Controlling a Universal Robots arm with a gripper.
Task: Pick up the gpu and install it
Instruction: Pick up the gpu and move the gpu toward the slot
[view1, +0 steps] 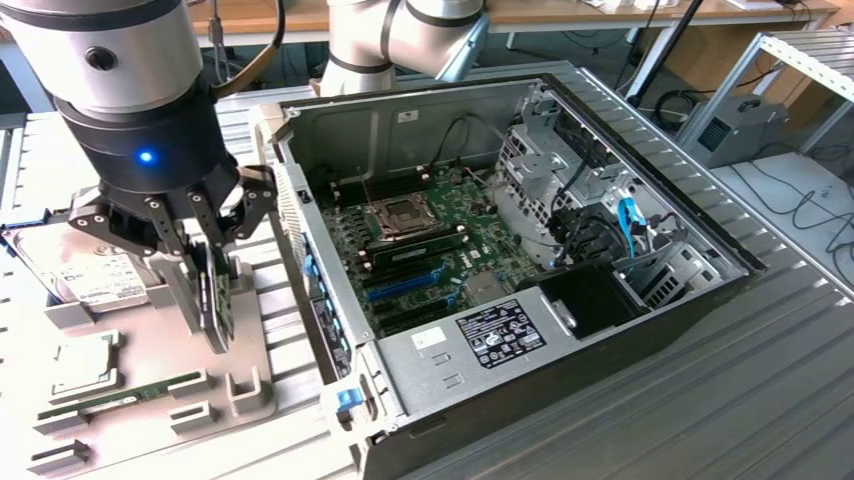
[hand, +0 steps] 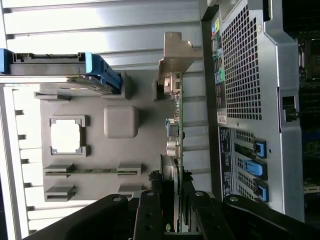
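The gpu (view1: 214, 300) stands on edge over its slot in the grey fixture plate (view1: 267, 395), at the exterior view's left. In the wrist view the gpu (hand: 175, 130) appears edge-on, its silver bracket (hand: 177, 55) at the far end. My gripper (view1: 214, 285) reaches down over the card with a finger on each face, shut on its upper edge. From the wrist, the gripper (hand: 172, 200) has its black fingers (hand: 150, 210) pressed against both sides of the board. Whether the card has left its slot I cannot tell.
The open computer case (view1: 694, 235) lies to the exterior view's right of the plate, with motherboard (view1: 427, 240) and blue slots (view1: 400, 285) exposed. A hard drive (view1: 80, 275), a processor (view1: 80, 365) and a memory stick (view1: 114, 400) also sit on the plate. The case's rear panel (hand: 245, 75) runs close beside the card.
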